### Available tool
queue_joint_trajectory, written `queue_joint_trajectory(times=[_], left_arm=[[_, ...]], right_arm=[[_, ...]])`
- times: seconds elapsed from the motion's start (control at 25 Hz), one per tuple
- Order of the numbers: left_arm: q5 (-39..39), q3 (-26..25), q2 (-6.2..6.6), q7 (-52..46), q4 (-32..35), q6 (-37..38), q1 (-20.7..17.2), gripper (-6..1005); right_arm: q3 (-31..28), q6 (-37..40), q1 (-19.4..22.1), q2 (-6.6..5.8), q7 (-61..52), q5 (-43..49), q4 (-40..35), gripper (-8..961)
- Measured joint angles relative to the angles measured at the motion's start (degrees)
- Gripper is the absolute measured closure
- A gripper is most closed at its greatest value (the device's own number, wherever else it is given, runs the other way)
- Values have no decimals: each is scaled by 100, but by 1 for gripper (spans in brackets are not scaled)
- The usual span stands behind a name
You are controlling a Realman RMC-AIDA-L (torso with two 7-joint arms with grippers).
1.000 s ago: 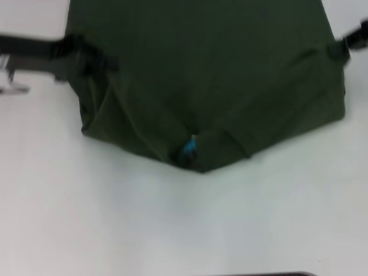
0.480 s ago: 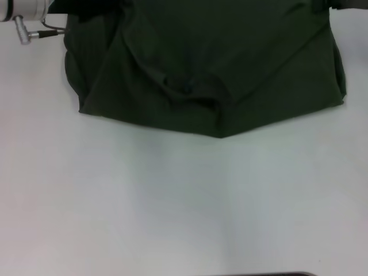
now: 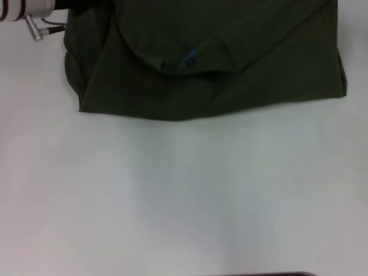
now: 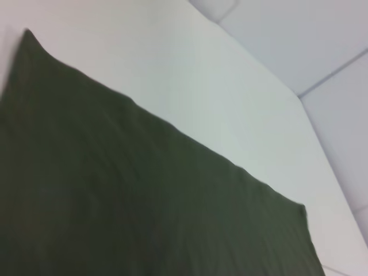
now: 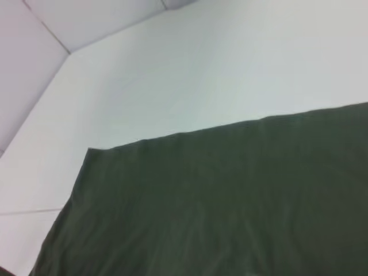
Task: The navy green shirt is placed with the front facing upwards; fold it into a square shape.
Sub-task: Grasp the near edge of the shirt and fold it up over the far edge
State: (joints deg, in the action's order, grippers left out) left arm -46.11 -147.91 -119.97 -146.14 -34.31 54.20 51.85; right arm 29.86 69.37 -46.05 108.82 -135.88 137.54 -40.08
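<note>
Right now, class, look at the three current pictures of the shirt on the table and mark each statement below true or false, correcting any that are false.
1. The shirt is dark green. True.
2. A small blue label shows at the neck. True.
3. The shirt lies at the near edge of the table, closest to the robot. False: it lies at the far side, with bare white table in front of it.
4. Cream letters are plainly readable on the shirt. False: only plain green cloth shows.
5. Part of the left arm shows by the shirt's far left corner. True.
</note>
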Motion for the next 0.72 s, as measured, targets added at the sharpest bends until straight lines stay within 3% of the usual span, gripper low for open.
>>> queue_joint_trajectory(times=[0.36, 0.72], left_arm=[[-184, 423, -56, -44, -41, -893, 115, 993], [-183, 468, 22, -23, 49, -1169, 153, 991]], right_arm=[[537, -919, -50, 97, 84, -25, 208, 942], [882, -1662, -158, 178, 133, -28, 228, 942]])
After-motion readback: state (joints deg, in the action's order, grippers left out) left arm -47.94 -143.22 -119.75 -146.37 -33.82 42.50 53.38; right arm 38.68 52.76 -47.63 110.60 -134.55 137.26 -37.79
